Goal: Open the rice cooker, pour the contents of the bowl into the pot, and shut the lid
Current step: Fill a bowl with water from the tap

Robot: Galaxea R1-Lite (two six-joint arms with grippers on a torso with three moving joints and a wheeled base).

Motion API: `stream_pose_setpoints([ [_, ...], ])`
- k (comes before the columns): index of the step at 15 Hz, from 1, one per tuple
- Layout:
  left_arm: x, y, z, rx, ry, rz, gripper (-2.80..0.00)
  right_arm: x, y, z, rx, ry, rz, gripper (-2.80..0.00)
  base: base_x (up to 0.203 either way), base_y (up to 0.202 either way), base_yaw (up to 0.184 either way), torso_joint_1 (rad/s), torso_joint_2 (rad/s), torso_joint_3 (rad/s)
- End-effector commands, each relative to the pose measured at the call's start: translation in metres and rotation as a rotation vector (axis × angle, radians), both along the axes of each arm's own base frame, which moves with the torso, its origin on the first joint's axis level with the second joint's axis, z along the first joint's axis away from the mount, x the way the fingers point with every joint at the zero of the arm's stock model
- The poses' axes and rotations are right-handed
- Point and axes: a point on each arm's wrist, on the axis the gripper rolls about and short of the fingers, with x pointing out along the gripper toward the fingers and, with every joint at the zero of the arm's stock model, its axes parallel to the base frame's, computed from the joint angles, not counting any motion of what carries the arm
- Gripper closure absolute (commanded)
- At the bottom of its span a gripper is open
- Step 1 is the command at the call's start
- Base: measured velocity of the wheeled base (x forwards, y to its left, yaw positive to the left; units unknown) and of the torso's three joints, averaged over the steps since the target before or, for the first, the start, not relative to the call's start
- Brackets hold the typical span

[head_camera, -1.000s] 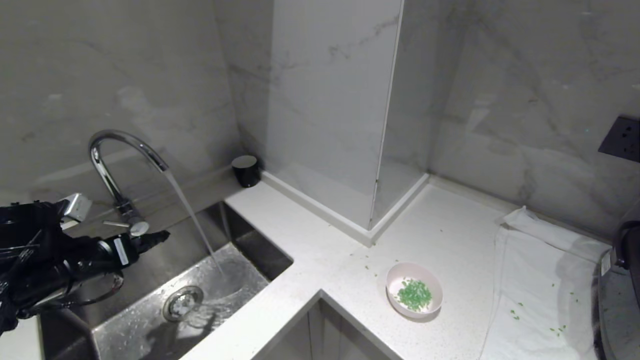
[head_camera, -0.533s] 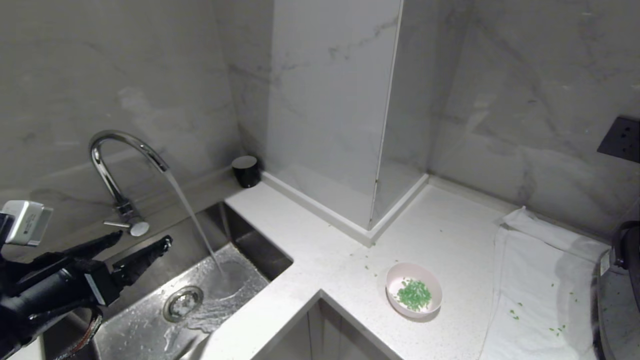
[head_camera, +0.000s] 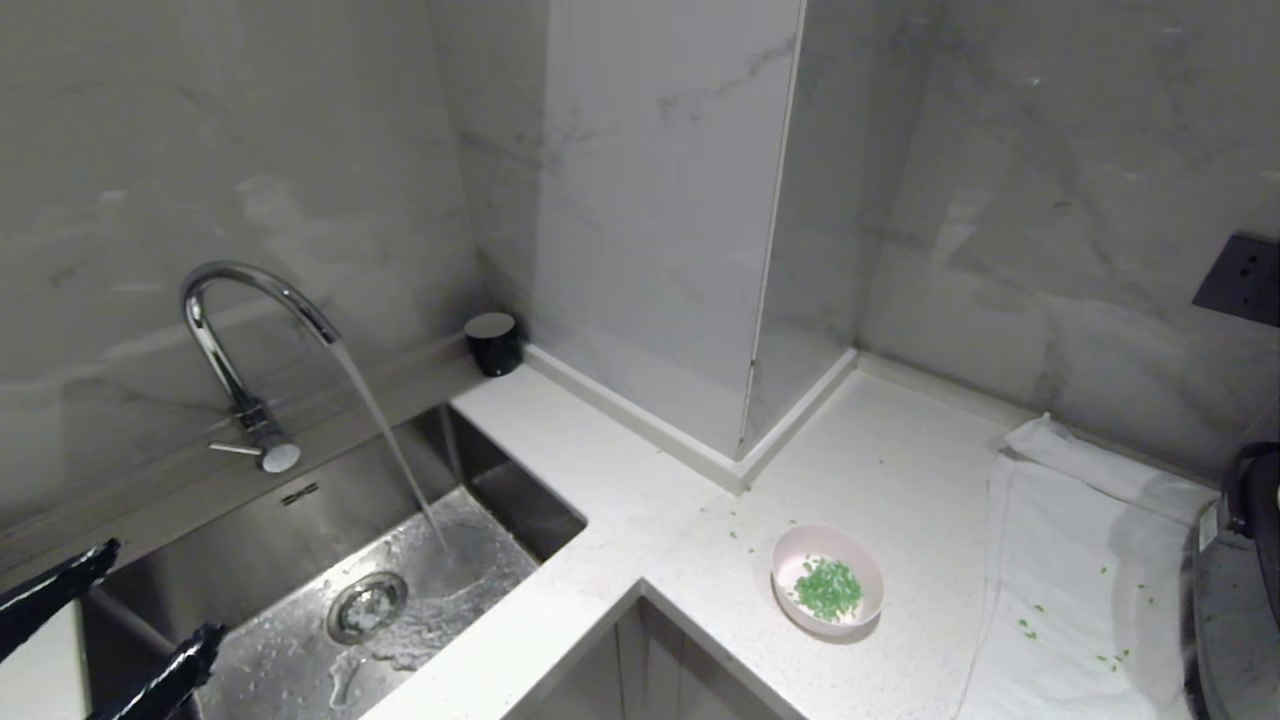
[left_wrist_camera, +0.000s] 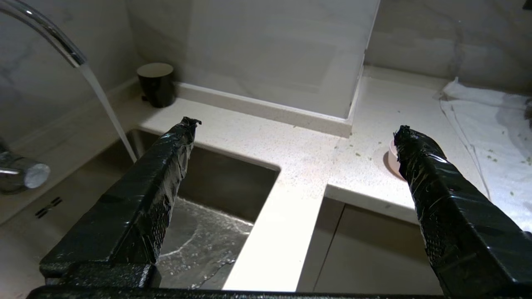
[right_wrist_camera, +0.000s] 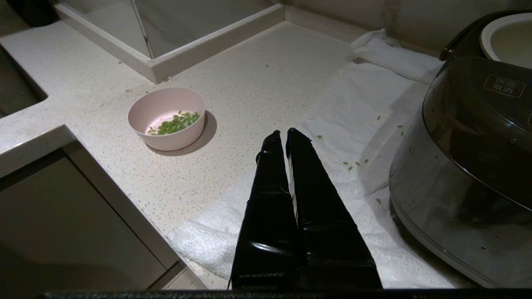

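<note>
Two sets of jaws are showing, and neither is holding anything. The left gripper (left_wrist_camera: 295, 128) is hanging over the sink (head_camera: 300, 510) with its jaws spread wide and empty, so it is presenting a full opening for whatever it is sent to next. The right gripper (right_wrist_camera: 284, 133) is idling with its jaws pressed together above the white towel (right_wrist_camera: 353, 99) on the bench (head_camera: 880, 470).

The bowl (right_wrist_camera: 166, 118) is sitting upright on the bench, ahead of the right jaws and off to the sink side, well apart from them; seen from the left jaws, it is lying beyond the sink corner and partly hidden behind one finger. The contents of the bowl (right_wrist_camera: 174, 123) are lying in its bottom, so pouring is judged not yet done. The rice cooker (right_wrist_camera: 469, 166) is standing on the towel just beside the right jaws on the other side; the pot (right_wrist_camera: 509, 37) appears to be exposed at its far end, though the lid itself cannot be made out.

Nearby, the faucet (head_camera: 250, 300) is running water into the sink, a black cup (head_camera: 492, 342) is standing in the wall corner, and green bits are lying scattered on bench and towel. Nothing is blocking the path between bowl and cooker.
</note>
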Motion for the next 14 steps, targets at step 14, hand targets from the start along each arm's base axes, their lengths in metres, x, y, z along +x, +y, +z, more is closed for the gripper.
stream_pose_setpoints([
  [14, -0.056, 0.008, -0.084, 0.139, 0.038, 0.402, -2.80, 0.000, 0.000, 0.000, -0.004, 0.011, -0.002, 0.00, 0.000, 0.000, 0.000, 0.000, 0.00, 0.000],
])
